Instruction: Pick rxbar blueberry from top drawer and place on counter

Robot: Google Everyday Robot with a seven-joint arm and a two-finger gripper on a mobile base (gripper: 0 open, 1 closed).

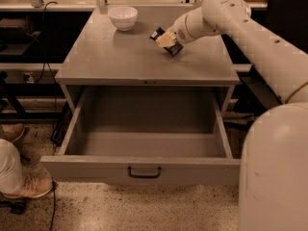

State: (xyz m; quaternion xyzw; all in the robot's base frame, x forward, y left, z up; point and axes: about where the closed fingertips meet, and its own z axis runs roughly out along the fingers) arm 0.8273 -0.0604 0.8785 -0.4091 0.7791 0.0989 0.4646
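My gripper (166, 39) is over the right rear part of the counter (115, 57), reaching in from the right. It is opening around the rxbar blueberry (174, 48), a dark navy bar whose ends stick out above and below the fingers. The bar's lower end is at or just above the counter top; I cannot tell if it touches. The top drawer (144, 170) is pulled fully open below, with its dark handle (144, 173) at the front centre. Its inside shows nothing in it.
A white bowl (122, 17) stands at the back left of the counter. My white arm (260, 37) crosses the right side and fills the lower right corner. A person's shoe (30, 186) and leg are at the lower left on the floor.
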